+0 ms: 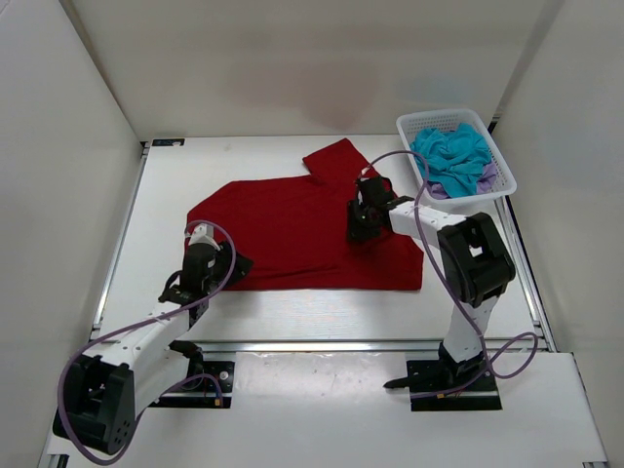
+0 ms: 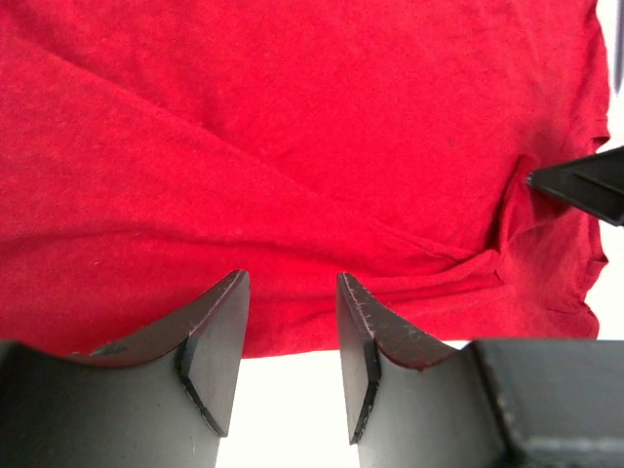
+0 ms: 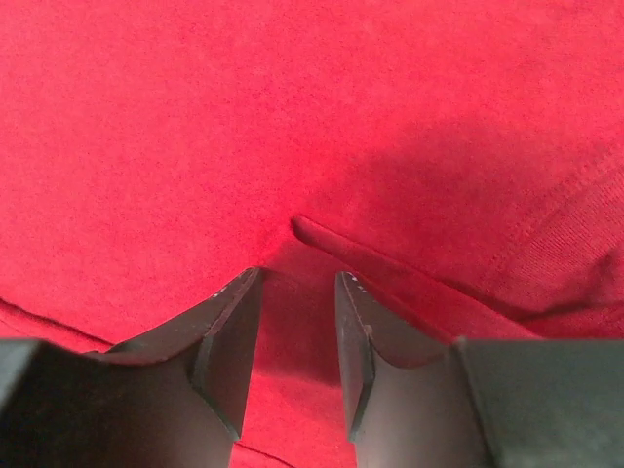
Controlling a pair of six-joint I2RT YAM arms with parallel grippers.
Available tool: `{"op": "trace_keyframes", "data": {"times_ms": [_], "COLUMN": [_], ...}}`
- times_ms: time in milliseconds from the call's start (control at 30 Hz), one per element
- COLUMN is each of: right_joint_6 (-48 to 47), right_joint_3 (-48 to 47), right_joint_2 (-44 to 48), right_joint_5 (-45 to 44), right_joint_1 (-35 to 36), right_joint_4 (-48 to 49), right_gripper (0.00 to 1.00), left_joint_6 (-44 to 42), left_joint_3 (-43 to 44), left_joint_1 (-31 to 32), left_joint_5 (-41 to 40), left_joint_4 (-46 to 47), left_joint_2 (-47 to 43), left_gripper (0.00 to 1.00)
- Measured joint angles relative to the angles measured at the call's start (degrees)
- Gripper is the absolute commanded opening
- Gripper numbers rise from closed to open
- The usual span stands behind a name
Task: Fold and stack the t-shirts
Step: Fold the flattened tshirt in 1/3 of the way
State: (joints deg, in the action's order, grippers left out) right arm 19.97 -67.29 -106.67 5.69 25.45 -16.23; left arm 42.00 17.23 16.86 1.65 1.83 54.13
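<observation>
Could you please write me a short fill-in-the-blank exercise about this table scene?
1. The spread-out t-shirt on the table is coloured ____.
2. The white basket holding the teal-blue t-shirt stands at the table's far ____ corner.
3. The left tool, at the spread-out t-shirt's near edge, has its jaws ____, with nothing between them.

Missing words: red; right; open.

White table [image 1: 292, 317], plain white walls [image 1: 292, 58]
</observation>
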Motion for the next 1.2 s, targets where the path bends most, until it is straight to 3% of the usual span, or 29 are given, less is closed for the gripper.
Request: {"op": "trace_keyframes", "data": {"times_ms": [167,233,400,600,767,833,900,1100,1200], "right_joint_6": [0.4,0.5,0.9,1.2,0.7,0.7,0.6,0.1,0.0], "right_joint_3": [-1.1,-1.9,-3.2,-3.2,-3.3,-3.4,-3.5,-3.1,-0.3], "right_joint_2": [-0.4,-0.9,-2.6,-2.7,-2.2,-2.2,-2.2,-1.3,2.7], "right_joint_5": [-1.1,-1.4,-2.4,-3.8,-5.7,-5.9,-5.8,-4.8,-3.8], "right_joint_1": [1.5,2.0,3.0,3.8,5.9,6.4,6.7,6.6,6.0], "right_joint_4": [0.0,-0.1,-0.2,-0.3,0.3,0.4,0.4,0.8,1.7], "right_gripper": [0.33,0.19,0.01,0.0,0.06,0.02,0.05,0.34,0.42], "left_joint_6": [0.0,0.0,0.0,0.1,0.1,0.1,0.1,0.0,-0.8], "left_joint_3": [0.0,-0.4,-2.0,-2.6,-2.6,-2.6,-2.6,-2.5,-1.1], "left_joint_1": [1.0,1.0,0.9,1.0,1.2,1.2,0.9,-0.8,-0.5], "left_joint_5": [0.3,0.5,0.8,0.8,0.9,0.9,0.9,0.8,-0.4], "left_joint_4": [0.9,1.5,1.6,1.7,1.7,1.6,1.5,1.2,-0.7], "left_joint_2": [0.5,0.5,0.0,-0.5,-0.7,-0.9,-1.3,-4.2,-3.9], "left_gripper": [0.51,0.51,0.52,0.52,0.52,0.52,0.51,0.5,0.5]}}
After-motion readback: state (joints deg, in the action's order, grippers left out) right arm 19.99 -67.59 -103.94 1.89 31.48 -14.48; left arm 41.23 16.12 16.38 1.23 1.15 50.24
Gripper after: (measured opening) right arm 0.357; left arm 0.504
